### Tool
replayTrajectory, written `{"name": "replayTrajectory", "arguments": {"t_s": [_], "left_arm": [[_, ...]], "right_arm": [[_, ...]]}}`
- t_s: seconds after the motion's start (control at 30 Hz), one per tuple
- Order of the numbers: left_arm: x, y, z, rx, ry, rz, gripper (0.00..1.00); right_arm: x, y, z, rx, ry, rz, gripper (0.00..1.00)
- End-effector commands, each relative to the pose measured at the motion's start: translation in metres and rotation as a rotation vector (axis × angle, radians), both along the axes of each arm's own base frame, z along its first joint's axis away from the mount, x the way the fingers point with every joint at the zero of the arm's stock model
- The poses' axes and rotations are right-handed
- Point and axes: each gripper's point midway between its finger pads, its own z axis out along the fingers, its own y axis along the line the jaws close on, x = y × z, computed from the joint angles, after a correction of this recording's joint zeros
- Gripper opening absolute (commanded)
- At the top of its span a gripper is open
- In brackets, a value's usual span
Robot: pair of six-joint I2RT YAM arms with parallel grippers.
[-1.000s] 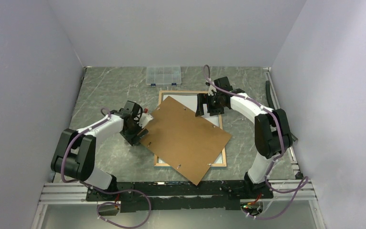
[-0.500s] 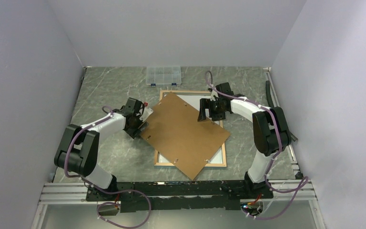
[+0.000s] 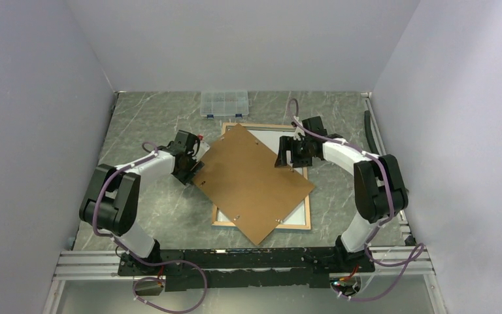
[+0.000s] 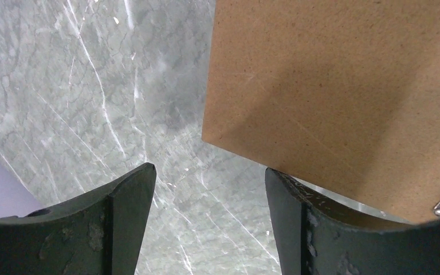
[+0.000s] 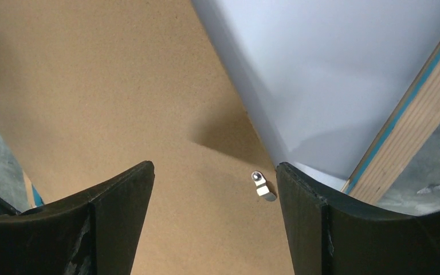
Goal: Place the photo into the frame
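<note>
The frame (image 5: 421, 120) is lying face down on the table (image 3: 157, 124), with the photo (image 5: 332, 69) sitting white side up inside it. A brown board (image 3: 255, 183) is lying crooked over both. The left gripper (image 4: 206, 172) is hovering wide open at the board's left corner. The right gripper (image 5: 215, 169) is gaping wide, empty, above the board's far edge.

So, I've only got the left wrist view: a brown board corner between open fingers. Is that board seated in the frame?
Observer: No. From above, the backing board lies skewed across the frame, corners overhanging its rim.
Operator: Where's the other arm?
Observer: The right gripper hovers open over the board's far right edge.
Operator: Photo in yet?
Observer: The right wrist view shows a white sheet, seemingly the photo face down, inside the rim.
</note>
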Motion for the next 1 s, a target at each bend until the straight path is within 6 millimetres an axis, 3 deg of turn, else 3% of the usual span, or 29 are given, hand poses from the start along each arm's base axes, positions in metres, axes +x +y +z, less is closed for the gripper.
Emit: {"name": "replayTrajectory", "arguments": {"t_s": [0.0, 0.47, 0.73, 0.97], "left_arm": [[0.009, -0.01, -0.004, -0.04, -0.005, 0.02, 0.76], [0.018, -0.013, -0.004, -0.052, -0.005, 0.059, 0.77], [0.02, -0.013, -0.004, -0.048, -0.007, 0.055, 0.77], [0.022, -0.013, -0.004, -0.047, -0.01, 0.05, 0.77]], "right_arm": [[-0.007, 0.009, 0.024, 0.085, -0.042, 0.003, 0.81], [-0.034, 0.017, 0.029, 0.177, 0.013, -0.002, 0.74], [-0.072, 0.028, 0.038, 0.242, 0.041, -0.007, 0.7], [-0.121, 0.04, 0.044, 0.258, 0.053, -0.001, 0.67]]}}
